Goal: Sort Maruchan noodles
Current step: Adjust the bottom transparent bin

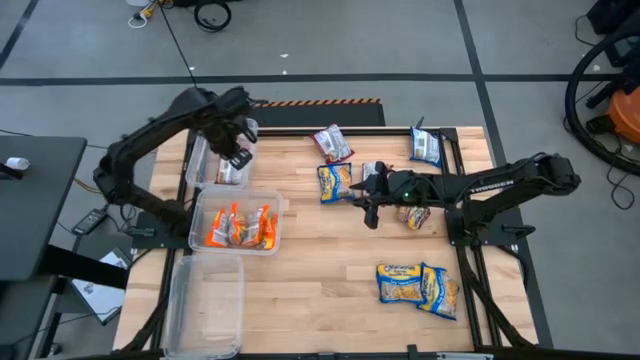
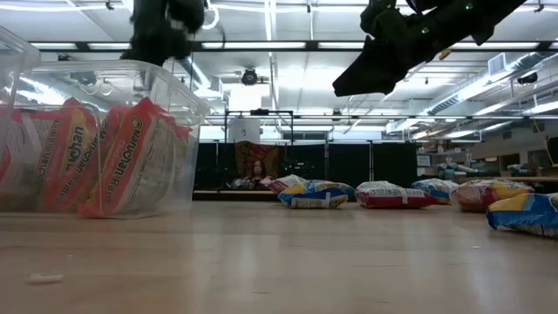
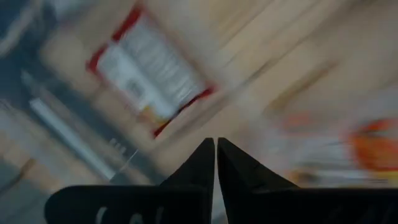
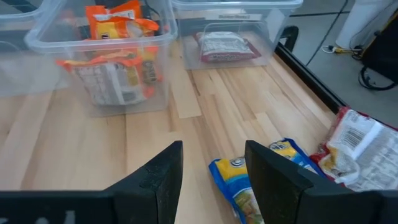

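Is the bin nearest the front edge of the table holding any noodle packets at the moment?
No, in the high view the front bin is empty, while orange packets fill the middle bin.

Orange packets (image 1: 240, 226) in clear bin (image 1: 275, 236). Red-and-silver packet (image 1: 232, 172) in second clear bin (image 1: 196, 160). Blue-and-yellow packets (image 1: 417, 284) on pale wood table (image 1: 320, 290). Red-and-silver packet (image 1: 332, 142) near far edge. Arms black.

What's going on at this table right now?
Two arms are sorting ramen packets into clear bins. The left gripper, shut and empty, hovers over the far bin holding a red packet. The right gripper, open, hangs above a blue-and-yellow packet. Orange packets fill the middle bin.
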Robot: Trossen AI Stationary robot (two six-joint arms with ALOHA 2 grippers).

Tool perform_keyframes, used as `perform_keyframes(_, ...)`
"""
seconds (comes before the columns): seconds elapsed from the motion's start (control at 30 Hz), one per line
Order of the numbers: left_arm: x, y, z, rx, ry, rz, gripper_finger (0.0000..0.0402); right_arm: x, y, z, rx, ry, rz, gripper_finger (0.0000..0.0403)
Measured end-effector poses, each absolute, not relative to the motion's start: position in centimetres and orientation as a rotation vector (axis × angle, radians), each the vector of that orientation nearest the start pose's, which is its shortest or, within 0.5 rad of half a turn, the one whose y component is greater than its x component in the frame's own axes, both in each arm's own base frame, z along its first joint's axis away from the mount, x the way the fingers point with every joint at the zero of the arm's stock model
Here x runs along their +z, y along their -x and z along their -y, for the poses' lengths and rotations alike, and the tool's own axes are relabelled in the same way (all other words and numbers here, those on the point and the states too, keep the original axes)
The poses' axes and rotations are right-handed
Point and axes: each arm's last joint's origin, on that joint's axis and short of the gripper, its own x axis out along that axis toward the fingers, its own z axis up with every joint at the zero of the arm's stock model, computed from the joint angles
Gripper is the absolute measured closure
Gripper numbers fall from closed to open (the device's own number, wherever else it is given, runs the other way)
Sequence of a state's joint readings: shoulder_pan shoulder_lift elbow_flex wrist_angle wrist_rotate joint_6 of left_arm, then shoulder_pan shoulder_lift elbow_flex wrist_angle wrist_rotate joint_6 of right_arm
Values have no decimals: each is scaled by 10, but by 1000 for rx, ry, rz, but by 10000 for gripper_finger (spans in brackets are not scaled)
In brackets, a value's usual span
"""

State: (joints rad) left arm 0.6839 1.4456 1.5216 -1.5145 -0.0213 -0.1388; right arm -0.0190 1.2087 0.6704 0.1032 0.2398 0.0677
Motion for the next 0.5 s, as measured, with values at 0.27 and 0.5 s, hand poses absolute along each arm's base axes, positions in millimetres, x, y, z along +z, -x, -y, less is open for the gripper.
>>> perform_keyframes(0.27, 399, -198, -61, 460, 714, -1141, 384, 236, -254, 21, -309, -26, -426, 223)
perform_keyframes(0.5, 390, -209, 27, 324, 757, -1252, 391, 231, -252, 22, -288, -16, -480, 223)
